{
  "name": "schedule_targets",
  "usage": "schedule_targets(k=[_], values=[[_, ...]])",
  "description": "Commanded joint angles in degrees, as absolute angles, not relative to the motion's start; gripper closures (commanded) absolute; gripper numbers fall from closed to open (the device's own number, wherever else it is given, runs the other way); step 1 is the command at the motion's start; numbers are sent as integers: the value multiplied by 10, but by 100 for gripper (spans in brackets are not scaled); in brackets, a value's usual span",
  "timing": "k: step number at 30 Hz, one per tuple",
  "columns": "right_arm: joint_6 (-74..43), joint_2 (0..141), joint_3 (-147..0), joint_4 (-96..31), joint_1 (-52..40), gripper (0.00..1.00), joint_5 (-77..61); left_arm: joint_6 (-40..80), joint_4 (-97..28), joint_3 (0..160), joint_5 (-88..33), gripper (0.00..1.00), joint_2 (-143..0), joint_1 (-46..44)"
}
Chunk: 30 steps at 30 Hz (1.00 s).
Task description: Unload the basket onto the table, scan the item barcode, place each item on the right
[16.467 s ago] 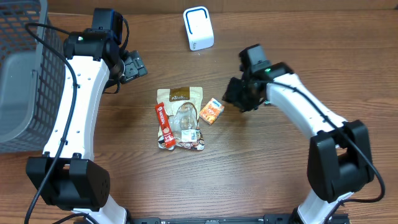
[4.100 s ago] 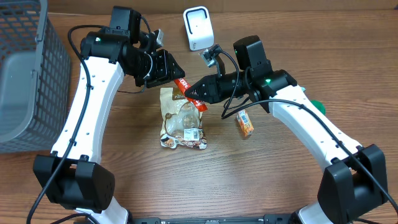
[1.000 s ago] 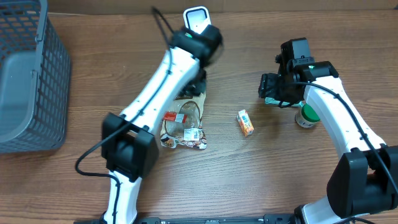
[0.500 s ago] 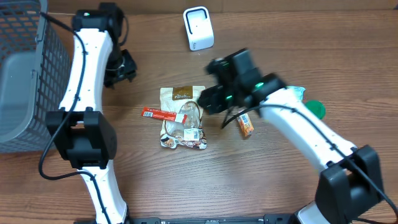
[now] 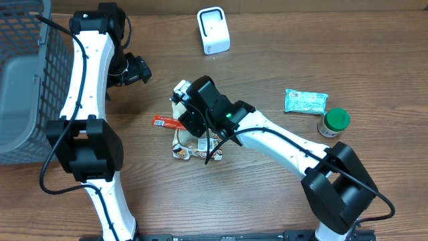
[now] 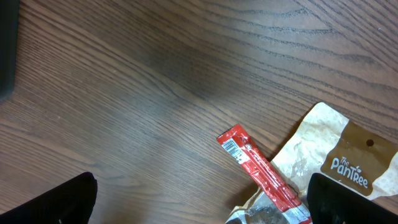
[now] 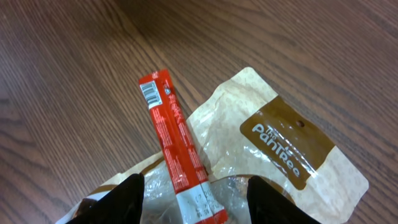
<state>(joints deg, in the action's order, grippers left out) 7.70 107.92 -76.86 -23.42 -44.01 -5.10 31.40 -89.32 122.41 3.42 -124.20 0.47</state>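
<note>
A red stick packet [image 5: 167,122] lies flat with one end on the brown-and-clear pouch [image 5: 195,148], its barcode end [image 7: 149,93] on bare wood. My right gripper [image 5: 190,120] hovers over both, open. Its fingers [image 7: 127,198] straddle the stick's white end [image 7: 199,208] without touching it. My left gripper [image 5: 136,69] is open and empty, high up at the back left. From there it looks down on the red stick [image 6: 261,174] and the pouch [image 6: 339,158]. The white scanner [image 5: 213,30] stands at the back centre.
A grey wire basket [image 5: 27,80] fills the left edge. A green packet [image 5: 306,102] and a green-lidded jar [image 5: 333,122] lie at the right. The right arm [image 5: 281,144] stretches across the middle of the table.
My right arm has swung left and now hangs over the pouch and the stick, its jaws wider. The left gripper has stayed wide open at the back left. The stick has moved.
</note>
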Motion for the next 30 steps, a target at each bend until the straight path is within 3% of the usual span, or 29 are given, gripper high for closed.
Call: schedule_targets(k=[1,5,30], values=[[95,1104,-772,-223,-440,49,-41,313,-893,1235,31,0,-1232,4],[95,1130,-772,-225,-440,53,-61,313,-893,1235,31,0,-1232,4],[107,1164,-772,-228,-440,54,-76,313,-893,1235,31,0,-1232,4]])
